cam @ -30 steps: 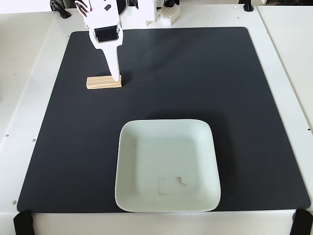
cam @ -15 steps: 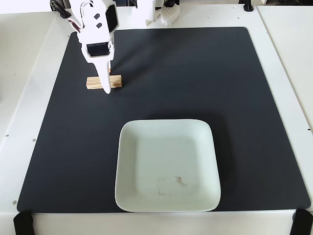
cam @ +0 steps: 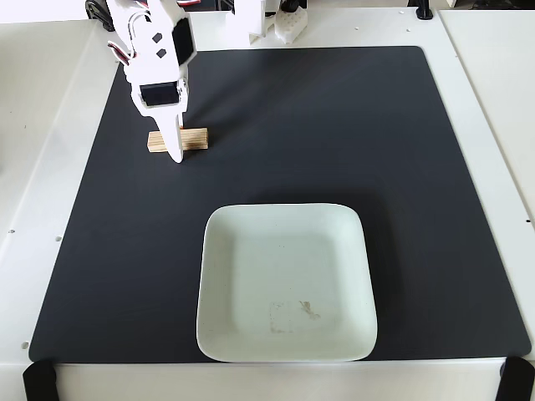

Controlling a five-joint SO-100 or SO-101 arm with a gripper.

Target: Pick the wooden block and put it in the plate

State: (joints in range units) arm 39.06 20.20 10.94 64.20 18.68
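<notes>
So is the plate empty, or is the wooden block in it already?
Empty. The plate holds only a faint smudge. The wooden block lies outside it on the black mat, under the pincer.

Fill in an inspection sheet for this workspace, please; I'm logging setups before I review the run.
Surface: large black mat lying on a white table.
Job's things: small tan wooden block on the mat, upper left in the fixed view; pale mint-green square plate lower centre, holding nothing, faint smudge inside.
Clutter: nothing seen.
Grippers: white pincer down at the block, a finger across its front; whether it is closed on the block cannot be told.
Cables: thin red and dark wires at the white arm, upper left.
Surroundings: white arm base parts at the top edge; black clamps at the bottom corners.
</notes>
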